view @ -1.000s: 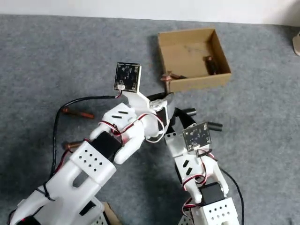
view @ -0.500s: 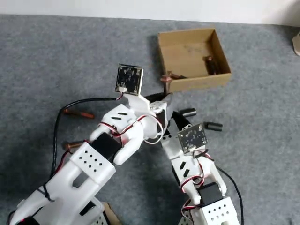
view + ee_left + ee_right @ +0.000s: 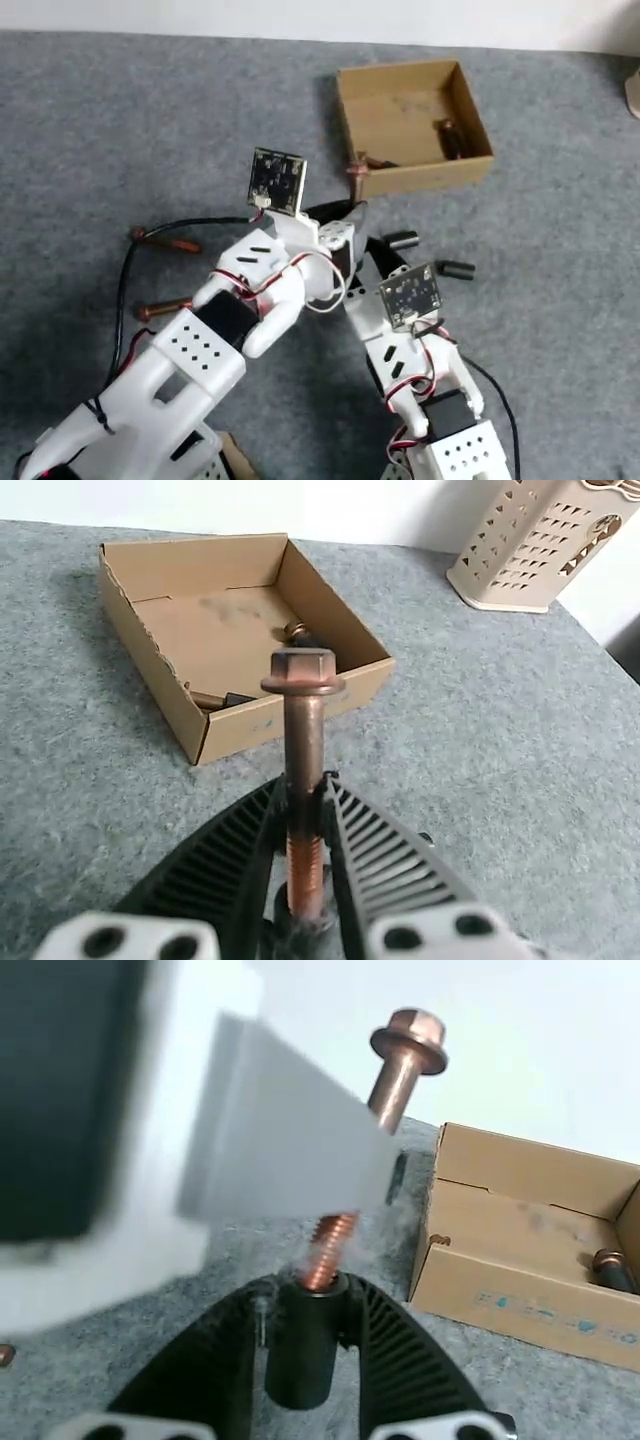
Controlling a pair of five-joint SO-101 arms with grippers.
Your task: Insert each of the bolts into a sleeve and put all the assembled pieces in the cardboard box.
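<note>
In the left wrist view my left gripper [image 3: 305, 788] is shut on the shank of a copper bolt [image 3: 303, 680], which stands head up. In the right wrist view my right gripper [image 3: 303, 1302] is shut on an upright black sleeve [image 3: 300, 1350]. The bolt [image 3: 400, 1070] slants down from above, and its threaded tip sits at the sleeve's mouth. From the high view the left gripper [image 3: 348, 212] and the bolt head [image 3: 357, 166] hang just in front of the cardboard box [image 3: 420, 176], with the right gripper [image 3: 366, 252] right below them. An assembled piece [image 3: 447, 140] lies in the box.
Two loose black sleeves [image 3: 402, 240] [image 3: 457, 269] lie to the right of the grippers. Two loose bolts [image 3: 165, 240] [image 3: 160, 311] lie on the grey carpet at the left, near a black cable [image 3: 122, 280]. A white perforated holder [image 3: 540, 540] stands beyond the box.
The right arm has shifted slightly left, keeping the sleeve under the left gripper. The left arm has dipped slightly, lowering the bolt toward the sleeve.
</note>
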